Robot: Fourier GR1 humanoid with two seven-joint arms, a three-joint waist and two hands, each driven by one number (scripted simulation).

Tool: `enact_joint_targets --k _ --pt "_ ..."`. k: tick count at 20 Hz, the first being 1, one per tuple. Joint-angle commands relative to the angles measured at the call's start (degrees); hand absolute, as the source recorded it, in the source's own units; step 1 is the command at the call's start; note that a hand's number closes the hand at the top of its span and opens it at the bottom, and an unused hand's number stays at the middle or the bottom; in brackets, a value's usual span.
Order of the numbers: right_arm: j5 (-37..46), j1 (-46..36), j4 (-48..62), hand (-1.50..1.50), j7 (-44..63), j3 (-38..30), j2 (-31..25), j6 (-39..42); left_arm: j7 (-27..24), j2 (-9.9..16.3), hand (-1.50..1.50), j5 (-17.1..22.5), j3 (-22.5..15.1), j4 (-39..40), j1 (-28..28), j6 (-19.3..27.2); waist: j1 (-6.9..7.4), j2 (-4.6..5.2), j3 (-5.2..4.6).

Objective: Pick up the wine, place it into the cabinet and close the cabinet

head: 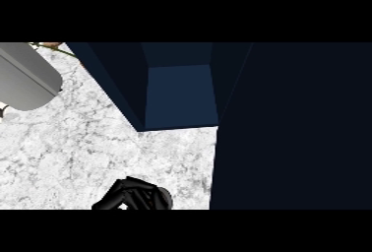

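A dark blue cabinet stands on the white marbled worktop, open toward the viewer with its door filling the right side of the view. One black hand shows at the lower edge, its fingers curled together; I cannot tell which hand it is or whether it holds something, and the wine is not visible. A grey object lies at the upper left.
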Motion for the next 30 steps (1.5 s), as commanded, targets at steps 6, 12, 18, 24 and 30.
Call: enact_joint_targets --k 6,12,18,24,30 --pt "-2.0 0.4 -2.5 -1.50 1.4 -0.5 0.0 -0.6 -2.4 1.6 1.50 3.3 -3.7 -5.6 -4.6 0.6 0.44 0.50 0.14" --pt "-2.2 0.2 -3.7 -1.50 2.2 -1.4 0.0 -1.6 -3.7 3.7 1.50 6.4 -4.1 -7.1 -6.9 0.6 1.09 0.47 0.33" --pt "-2.7 -1.5 -2.4 -1.50 2.3 -3.6 -1.0 -1.7 -5.1 1.8 1.50 10.0 -3.3 -5.3 -11.6 0.6 1.00 0.73 0.44" --pt "-2.8 -0.8 -3.4 -1.50 2.6 -3.7 -0.5 -2.3 -4.0 1.3 1.50 16.4 1.0 -2.6 -18.8 0.6 0.36 0.84 0.57" --pt "-2.6 0.9 -1.9 -1.50 -0.4 -5.1 -1.1 0.3 -4.9 -3.6 1.50 21.3 1.2 2.1 -22.4 0.6 0.13 0.98 0.66"
